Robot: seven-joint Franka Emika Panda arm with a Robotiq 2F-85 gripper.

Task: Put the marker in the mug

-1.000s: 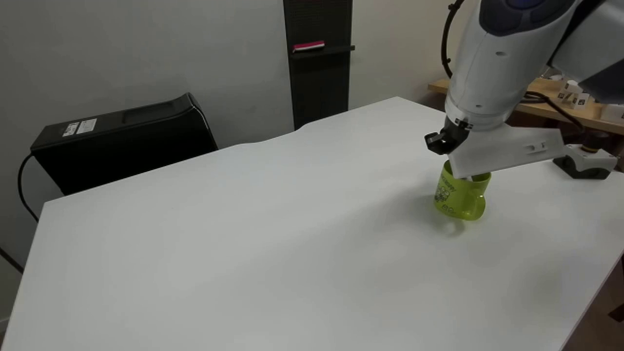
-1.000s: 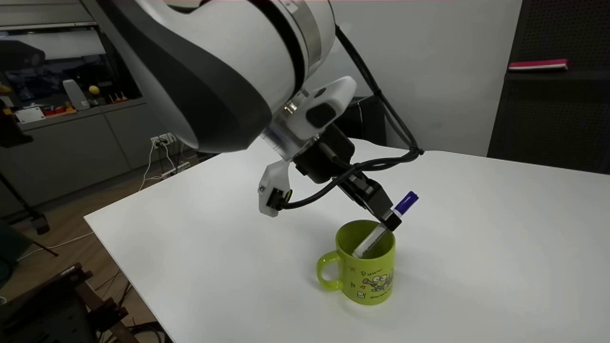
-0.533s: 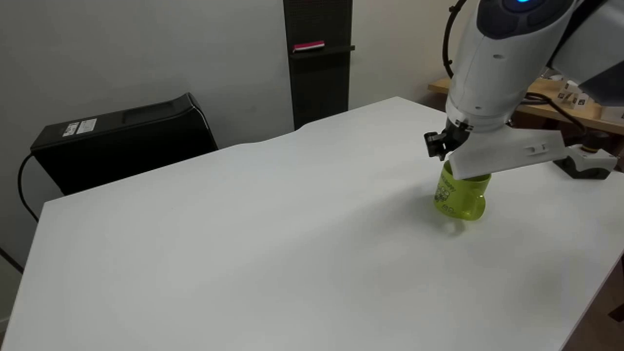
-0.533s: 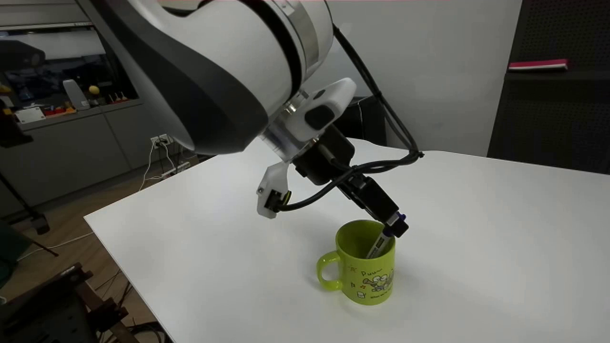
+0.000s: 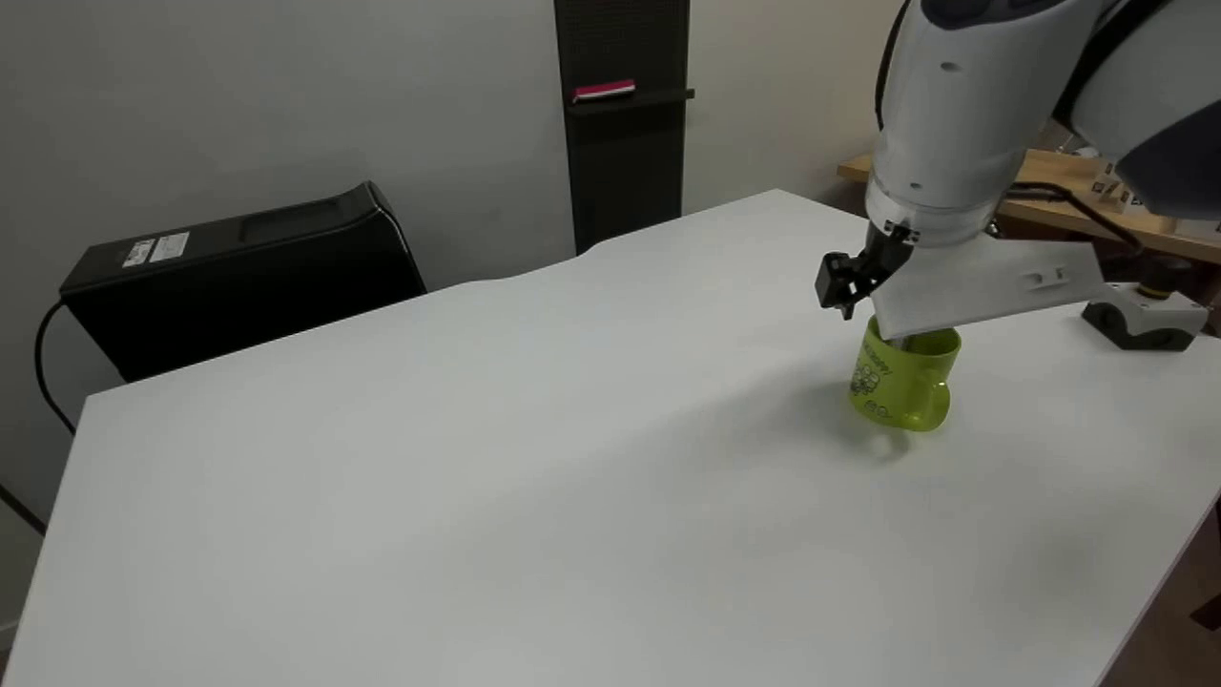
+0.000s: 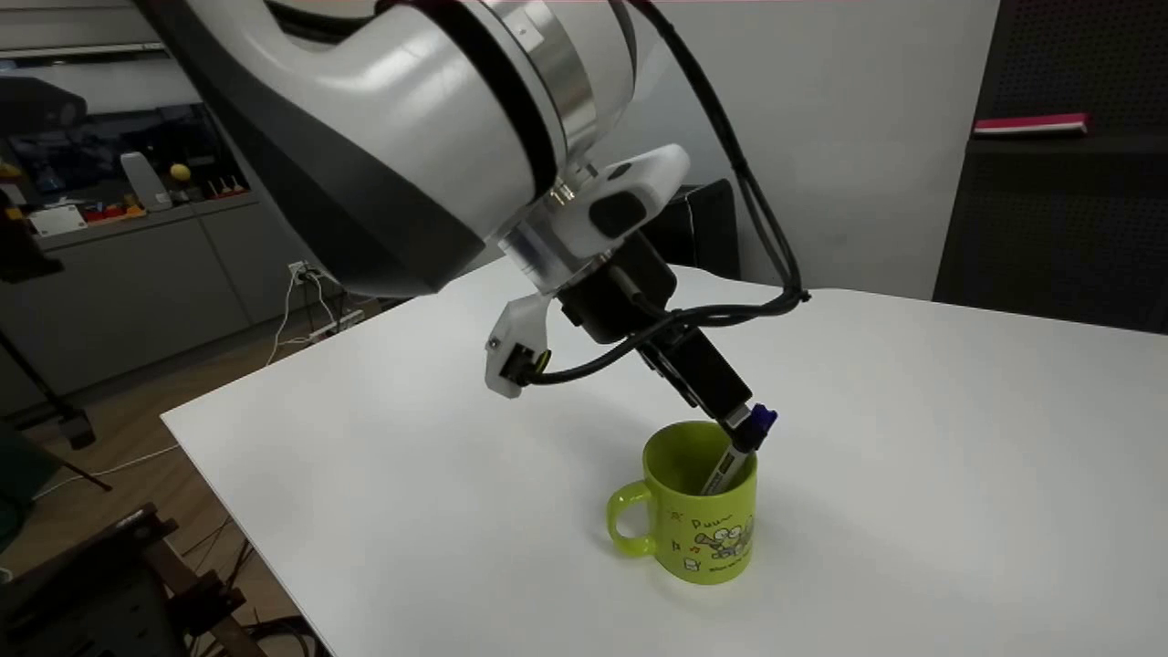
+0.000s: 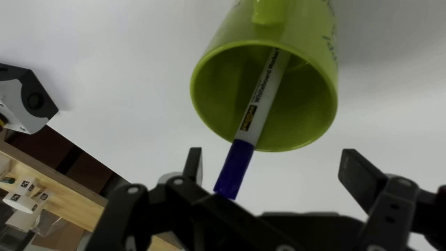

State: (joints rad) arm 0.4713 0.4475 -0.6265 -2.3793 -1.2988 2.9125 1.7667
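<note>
From left in an exterior view, a white table (image 6: 365,456) carries an upright green mug (image 6: 700,534); a marker (image 6: 725,470) tilts inside, its blue cap (image 7: 234,168) sticking out. The tool (image 7: 273,166) holds 2 fingers (image 7: 362,177) wide apart, the cap between them in the wrist view.

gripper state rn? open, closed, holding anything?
Gripper: open, holding nothing; fingers spread wide, with the whiteboard marker leaning in the lime-green mug, its cap end between them in the wrist view.
</note>
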